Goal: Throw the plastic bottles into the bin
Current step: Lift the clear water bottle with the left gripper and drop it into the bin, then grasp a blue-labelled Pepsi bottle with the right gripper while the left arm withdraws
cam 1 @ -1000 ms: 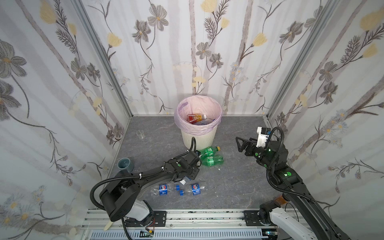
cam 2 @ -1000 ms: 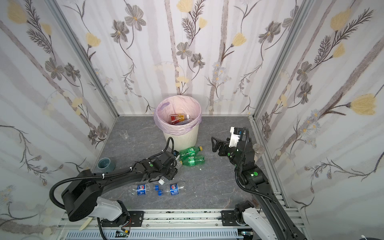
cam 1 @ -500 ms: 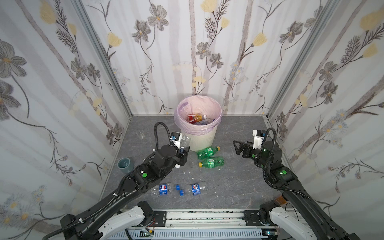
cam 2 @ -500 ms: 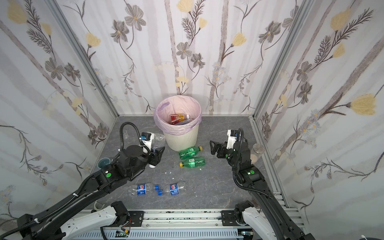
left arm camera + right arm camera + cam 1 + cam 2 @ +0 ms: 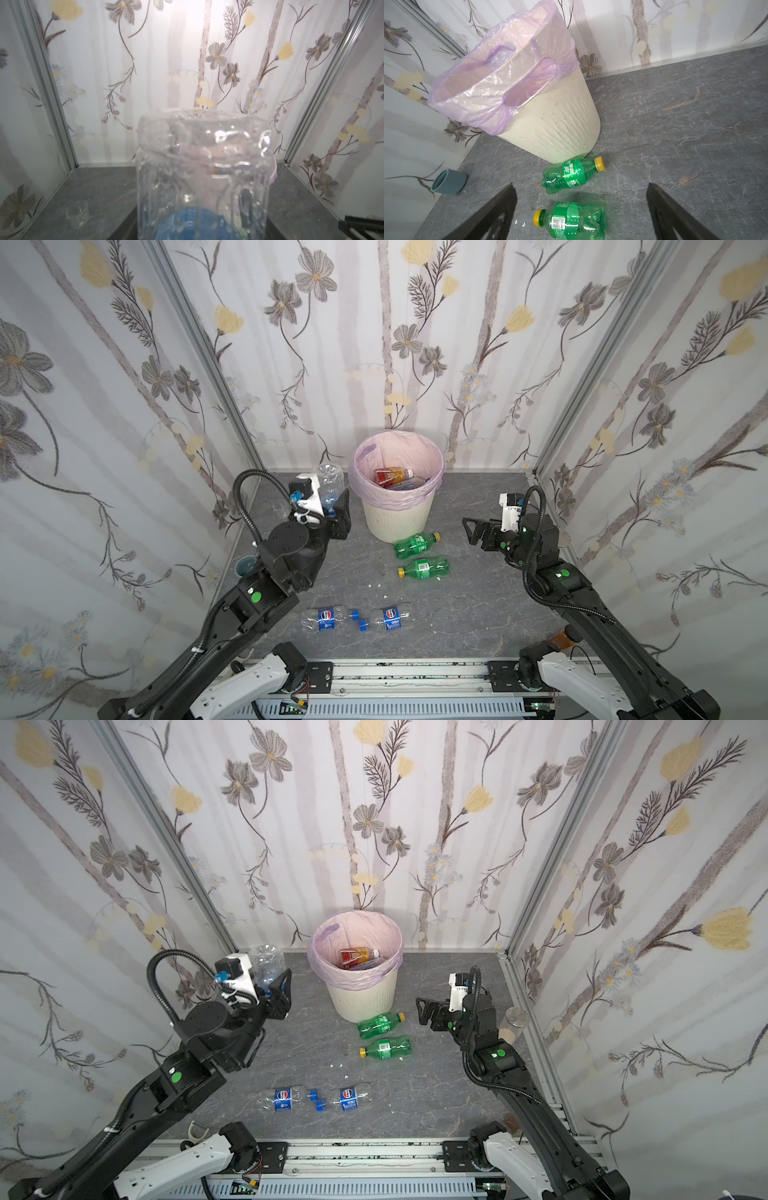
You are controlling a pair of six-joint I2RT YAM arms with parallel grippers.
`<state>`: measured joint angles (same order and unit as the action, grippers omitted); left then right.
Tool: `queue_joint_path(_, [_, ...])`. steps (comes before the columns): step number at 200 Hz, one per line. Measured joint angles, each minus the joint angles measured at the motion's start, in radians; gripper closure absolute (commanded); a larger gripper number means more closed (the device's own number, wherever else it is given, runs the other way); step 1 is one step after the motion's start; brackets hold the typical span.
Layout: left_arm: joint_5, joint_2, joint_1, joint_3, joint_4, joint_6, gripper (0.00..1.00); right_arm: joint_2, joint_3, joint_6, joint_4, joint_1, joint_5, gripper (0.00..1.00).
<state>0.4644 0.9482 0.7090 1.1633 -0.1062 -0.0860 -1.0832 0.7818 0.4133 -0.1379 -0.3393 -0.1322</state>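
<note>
- My left gripper (image 5: 330,512) is clamped on a clear bottle (image 5: 331,485) with a blue label. It holds the bottle in the air just beside the bin (image 5: 399,518), on the side toward the table's left edge.
- My right gripper (image 5: 470,531) has its fingers wide apart and holds nothing, toward the right edge of the table (image 5: 478,614).
- Two green bottles (image 5: 415,544) lie in front of the bin.
- Two blue-label bottles (image 5: 328,619) lie near the front edge.
- An orange-red bottle (image 5: 390,476) lies inside the bin.

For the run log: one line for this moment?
left claw: holds clear blue-labelled plastic bottle beside pink-lined cream bin | right claw: open, empty | loose: two green plastic bottles, two clear bottles
</note>
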Motion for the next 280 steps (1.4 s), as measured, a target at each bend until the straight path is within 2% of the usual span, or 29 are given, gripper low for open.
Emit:
queue_joint_path(10, [-0.066,0.129,-0.05,0.128,0.026,-0.001,0.4,-0.003,0.0,-0.004,-0.006,-0.001,-0.001,0.03])
queue_joint_path(16, [-0.11,0.216,-0.077,0.213,0.056,-0.002,0.36,-0.002,0.0,-0.004,-0.014,-0.002,-0.001,0.04])
queue_joint_path(24, [-0.164,0.328,-0.11,0.322,0.077,-0.003,0.24,0.003,-0.001,-0.004,-0.023,-0.003,-0.002,0.04])
queue_joint_path(35, [-0.266,0.496,-0.156,0.487,0.094,-0.012,0.01,0.018,-0.008,-0.003,-0.032,-0.005,-0.003,0.04])
queue_joint_path(57, [-0.409,0.769,-0.211,0.793,-0.006,-0.04,0.0,0.057,-0.033,-0.003,-0.043,-0.008,-0.012,0.04])
queue_joint_path(73, [-0.476,0.817,-0.214,0.837,-0.094,-0.041,0.0,0.09,-0.06,-0.003,-0.063,-0.008,-0.015,0.04])
queue_joint_path(95, [-0.529,0.761,-0.211,0.763,-0.149,-0.037,0.0,0.117,-0.079,-0.003,-0.086,-0.008,-0.016,0.04])
queue_joint_path(134, [-0.51,0.582,-0.216,0.566,-0.171,-0.018,0.0,0.105,-0.082,-0.032,-0.087,-0.025,-0.051,0.06])
queue_joint_path(161, [-0.486,0.445,-0.223,0.401,-0.175,0.002,0.0,0.081,-0.054,-0.076,-0.099,-0.074,-0.057,0.06])
queue_joint_path(219, [-0.457,0.138,-0.301,0.011,-0.214,0.055,0.0,0.018,0.021,-0.192,-0.142,-0.276,-0.052,0.07])
queue_joint_path(248, [-0.48,0.081,-0.308,-0.051,-0.293,0.132,0.0,-0.017,0.027,-0.225,-0.164,-0.429,-0.064,0.07])
queue_joint_path(280, [-0.449,0.049,-0.312,-0.114,-0.346,0.181,0.0,-0.094,0.027,-0.24,-0.182,-0.618,-0.09,0.07])
